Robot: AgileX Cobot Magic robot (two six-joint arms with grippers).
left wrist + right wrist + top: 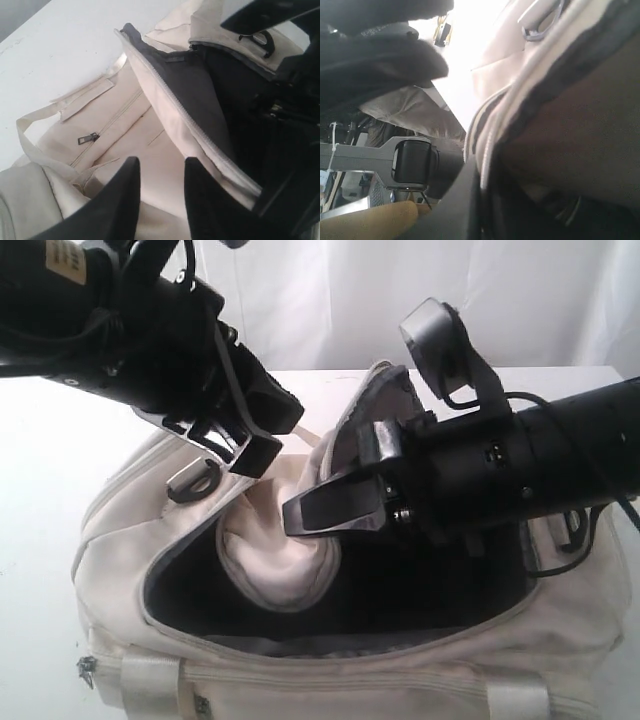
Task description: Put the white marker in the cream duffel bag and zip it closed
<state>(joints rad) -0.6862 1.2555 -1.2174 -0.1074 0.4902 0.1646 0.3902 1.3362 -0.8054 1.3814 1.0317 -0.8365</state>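
The cream duffel bag [130, 530] lies open on the table, its dark lining showing and a fold of cream fabric [280, 565] sagging into the opening. My right gripper [297, 515] reaches over the opening from the right and is shut on the bag's zipper flap [492, 125], which stands lifted behind it [385, 400]. My left gripper [250, 448] hovers at the bag's back left rim, open, its two dark fingers [127, 185] apart over cream fabric [125, 115] with nothing between them. The white marker is not in view.
A black plastic loop [195, 480] sits on the bag just below the left gripper. A grey zipper pull [87, 138] lies on the bag's side panel. The white table [50, 460] extends to the left and behind, with a white curtain at the back.
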